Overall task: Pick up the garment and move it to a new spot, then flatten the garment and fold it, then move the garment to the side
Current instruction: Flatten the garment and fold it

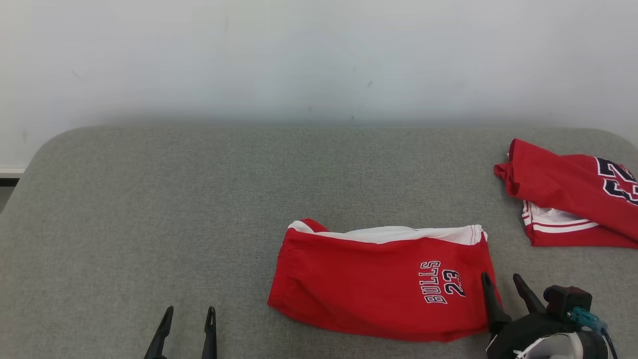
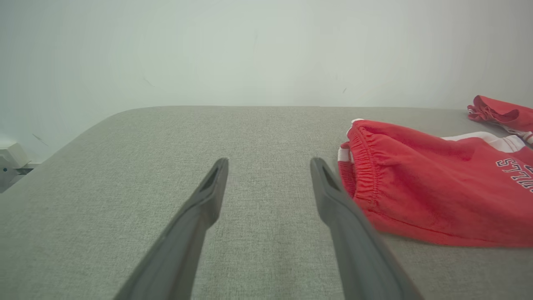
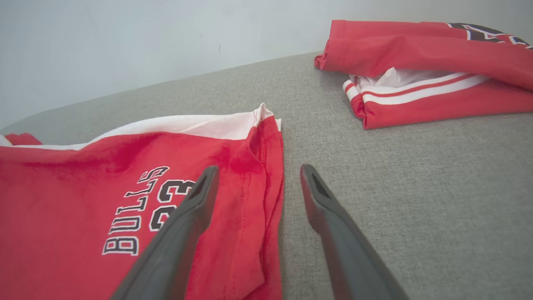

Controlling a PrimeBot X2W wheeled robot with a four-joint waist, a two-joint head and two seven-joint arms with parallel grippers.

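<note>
Red shorts [image 1: 379,294] folded flat — right fingers [image 1: 492,305] apart.

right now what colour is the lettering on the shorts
Lettering: dark with white outline, clearest in right wrist view.

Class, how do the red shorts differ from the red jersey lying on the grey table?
The shorts lie near the front middle; the jersey lies farther back at the right. The shorts carry small BULLS 23 lettering; the jersey shows part of a large dark number. Both are red with white trim.
</note>
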